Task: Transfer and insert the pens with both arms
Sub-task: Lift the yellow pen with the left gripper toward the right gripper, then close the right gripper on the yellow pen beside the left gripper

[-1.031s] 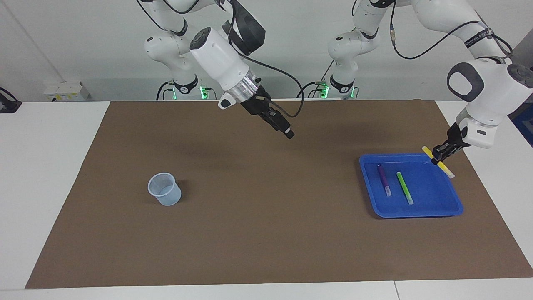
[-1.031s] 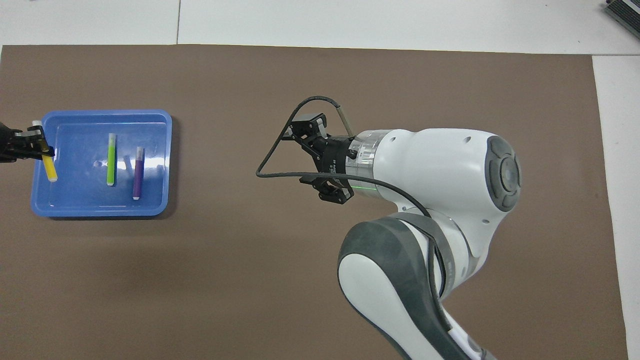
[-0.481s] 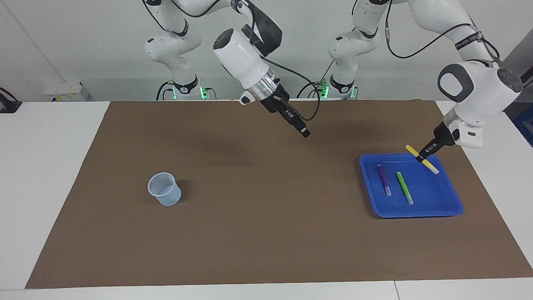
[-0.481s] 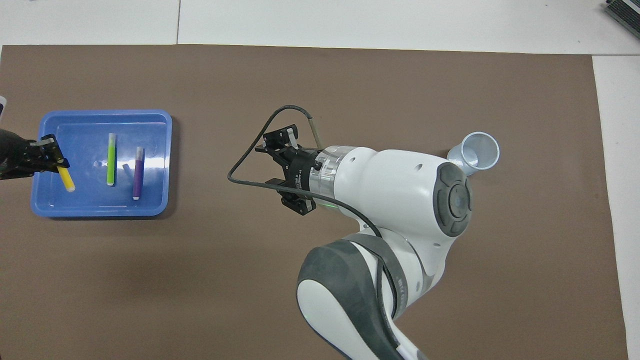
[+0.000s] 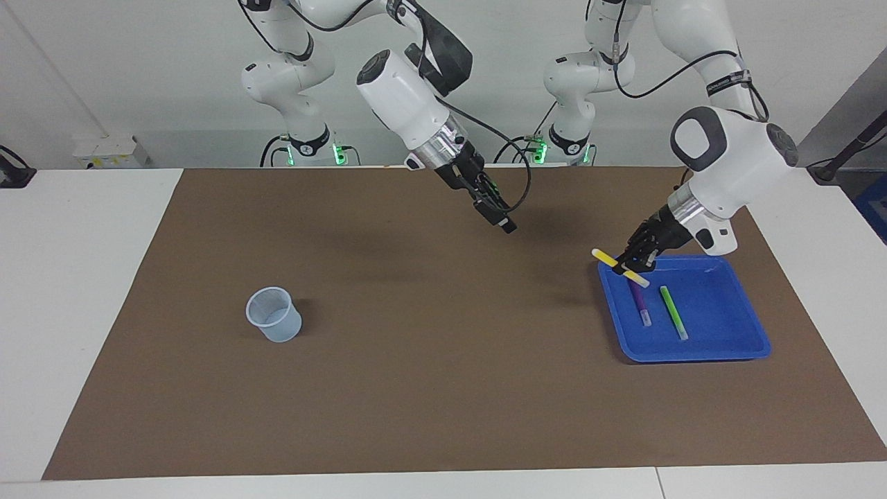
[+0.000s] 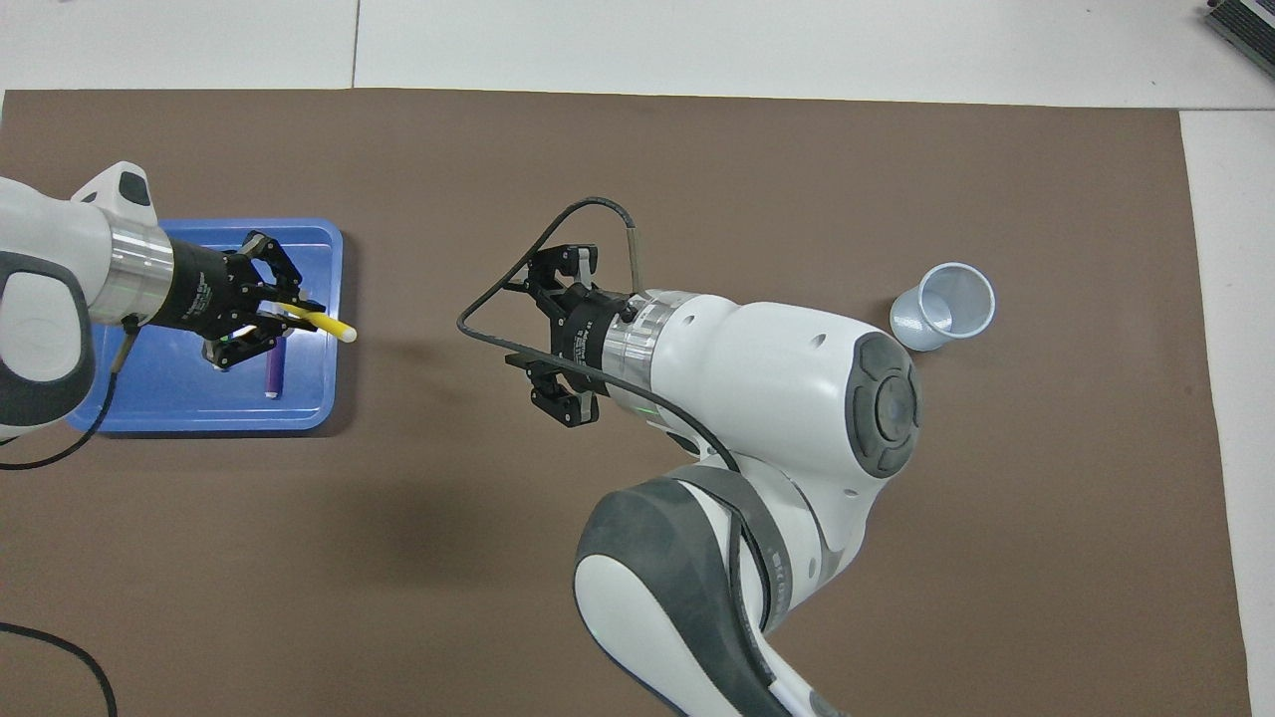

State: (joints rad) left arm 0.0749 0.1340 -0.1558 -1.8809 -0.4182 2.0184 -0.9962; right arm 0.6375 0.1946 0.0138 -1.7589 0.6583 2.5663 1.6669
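My left gripper (image 5: 629, 267) (image 6: 282, 317) is shut on the yellow pen (image 5: 604, 257) (image 6: 327, 325). It hangs over the edge of the blue tray (image 5: 727, 339) (image 6: 179, 403) that lies toward the right arm's end, and the pen's tip juts out over the brown mat. The purple pen (image 5: 639, 299) (image 6: 272, 373) and the green pen (image 5: 673, 312) lie flat in the tray. From overhead the green one is hidden under the left gripper. My right gripper (image 5: 508, 226) (image 6: 518, 329) hangs open and empty over the mat's middle, pointing toward the tray.
A pale translucent cup (image 5: 274, 315) (image 6: 946, 307) stands upright on the mat toward the right arm's end. The brown mat (image 5: 429, 388) covers most of the white table. Bare mat lies between the cup and the tray.
The left gripper carried the yellow pen across the tray toward the right arm's end and turned it to point that way. The right gripper's jaws narrowed and it shifted slightly toward the tray.
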